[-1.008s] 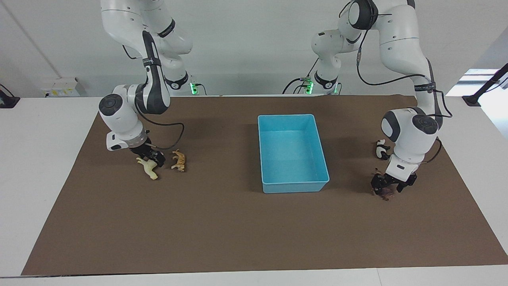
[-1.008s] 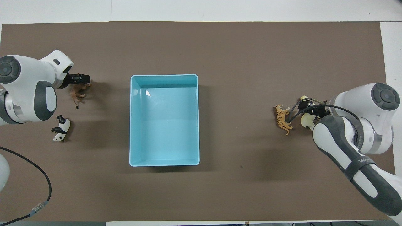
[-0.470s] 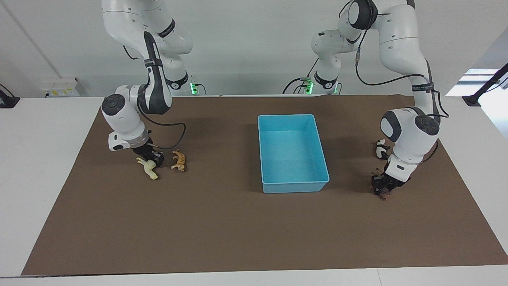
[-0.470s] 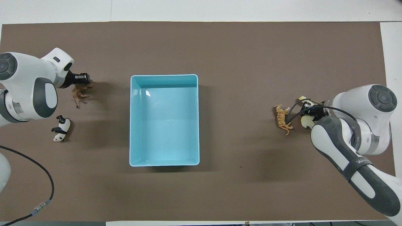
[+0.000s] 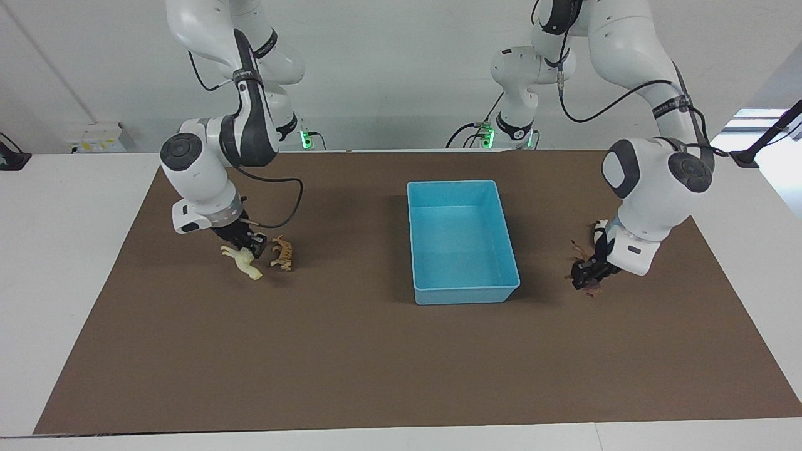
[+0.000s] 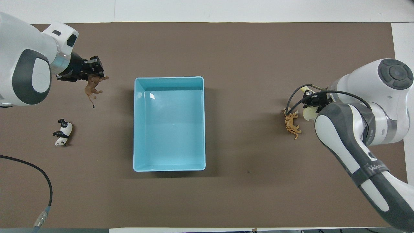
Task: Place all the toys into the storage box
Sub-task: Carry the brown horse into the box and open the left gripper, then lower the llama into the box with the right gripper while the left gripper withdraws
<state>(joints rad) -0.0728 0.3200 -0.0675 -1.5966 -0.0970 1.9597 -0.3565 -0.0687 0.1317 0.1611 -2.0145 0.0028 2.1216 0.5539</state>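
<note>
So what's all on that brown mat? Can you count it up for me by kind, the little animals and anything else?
Horse: 1, in the right gripper
Lion: 1, in the left gripper
Tiger: 1, on the mat
Panda: 1, on the mat
Storage box: 1, nothing in it
Total: 5 things, 4 of them toy animals.

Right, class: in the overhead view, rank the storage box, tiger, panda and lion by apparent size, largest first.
1. Storage box, by far.
2. Lion and tiger: look alike, and the lion hangs raised in the left pincer, so unranked.
3. Panda, slightly smaller.
</note>
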